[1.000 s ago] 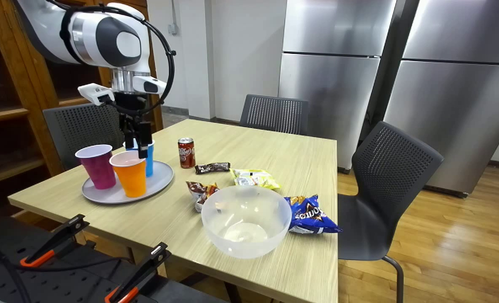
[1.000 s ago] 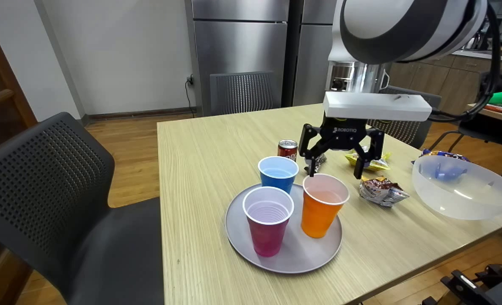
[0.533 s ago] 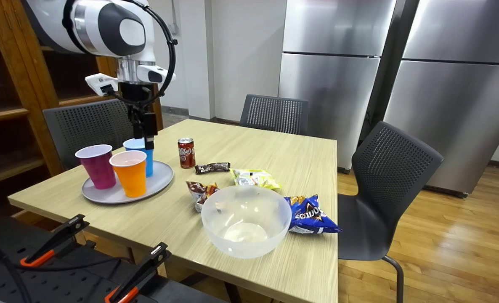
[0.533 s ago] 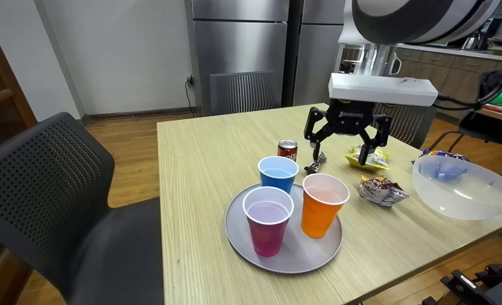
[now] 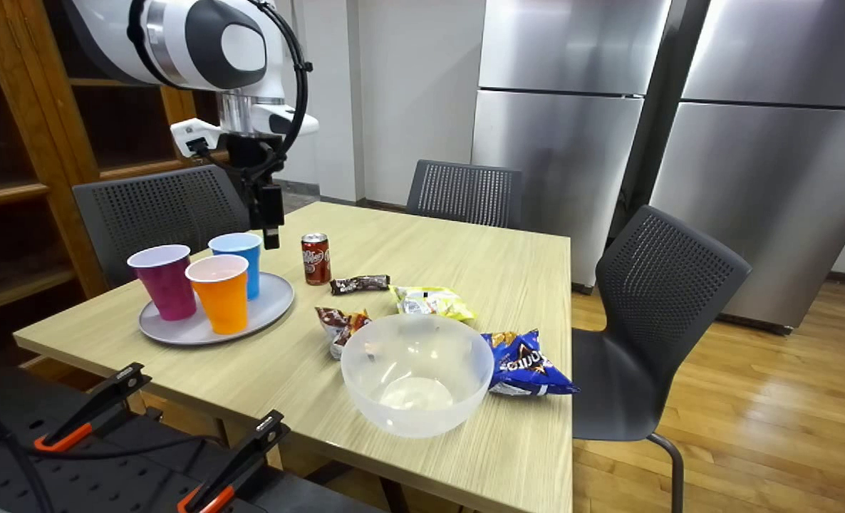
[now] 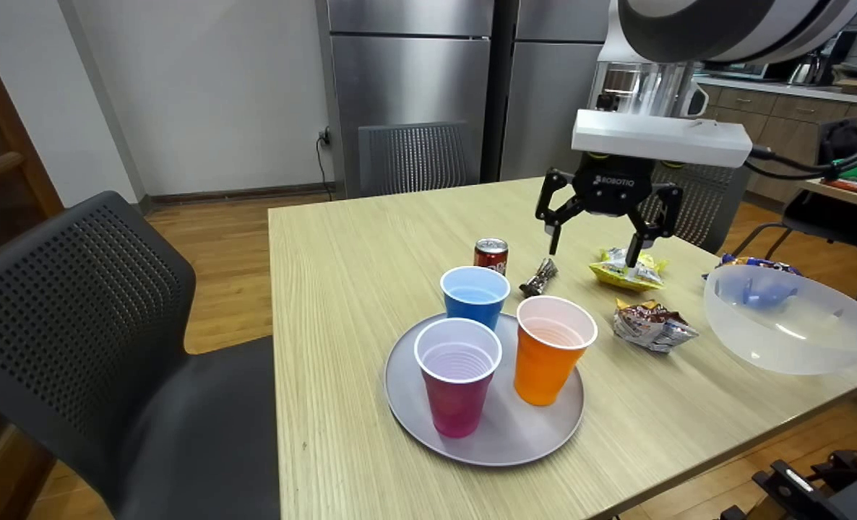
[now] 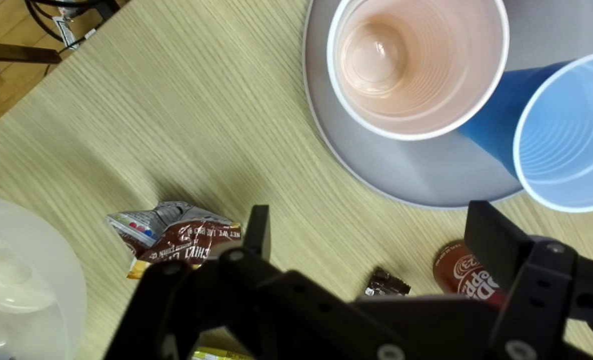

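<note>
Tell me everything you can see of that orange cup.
The orange cup looks plastic: orange outside, pale pink within, with a white lip and faint inner rings. Tapering downward, it stands upright on the gray plate, near the blue cup and purple cup. Only the plate appears to touch it; the open hand is apart from it.

Kitchen; steel fridges (image 5: 565,164); cabinets (image 6: 782,133) beneath countertop (image 6: 779,87)

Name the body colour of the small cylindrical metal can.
Dark red with white lettering; the small cylindrical metal can shows best in an exterior view.
</note>
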You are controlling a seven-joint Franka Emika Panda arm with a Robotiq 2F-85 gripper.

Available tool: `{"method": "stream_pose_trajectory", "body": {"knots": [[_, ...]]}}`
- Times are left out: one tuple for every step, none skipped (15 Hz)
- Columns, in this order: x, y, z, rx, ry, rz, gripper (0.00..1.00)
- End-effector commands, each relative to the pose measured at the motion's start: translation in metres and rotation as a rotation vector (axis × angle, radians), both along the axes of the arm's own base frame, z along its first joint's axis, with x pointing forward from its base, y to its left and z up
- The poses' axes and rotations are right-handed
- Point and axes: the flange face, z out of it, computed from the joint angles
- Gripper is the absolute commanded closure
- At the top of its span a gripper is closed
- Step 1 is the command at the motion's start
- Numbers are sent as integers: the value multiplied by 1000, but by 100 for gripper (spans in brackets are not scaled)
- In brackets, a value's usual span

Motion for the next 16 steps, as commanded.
{"method": "stream_pose_trajectory", "body": {"knots": [[15, -26, 11, 0, 1, -39, 0], [20, -33, 13, -3, -3, -50, 0], [25, -44, 15, -1, -8, -63, 0], [29, -52, 16, -1, -13, -77, 0], [35, -62, 17, -1, -17, -91, 0], [40, -70, 17, 1, -17, -100, 0], [45, -80, 17, 1, -18, -108, 0], [50, -87, 17, -1, -18, -114, 0], [56, -95, 17, 3, -17, -117, 0], [60, -101, 17, 1, -17, -122, 0], [66, -108, 16, 1, -18, -124, 0], [72, -115, 16, 2, -17, -127, 0], [77, -121, 16, 0, -16, -131, 0], [82, -127, 15, -1, -14, -135, 0], [88, -134, 14, -2, -14, -142, 0], [94, -140, 13, 0, -10, -147, 0]]}}
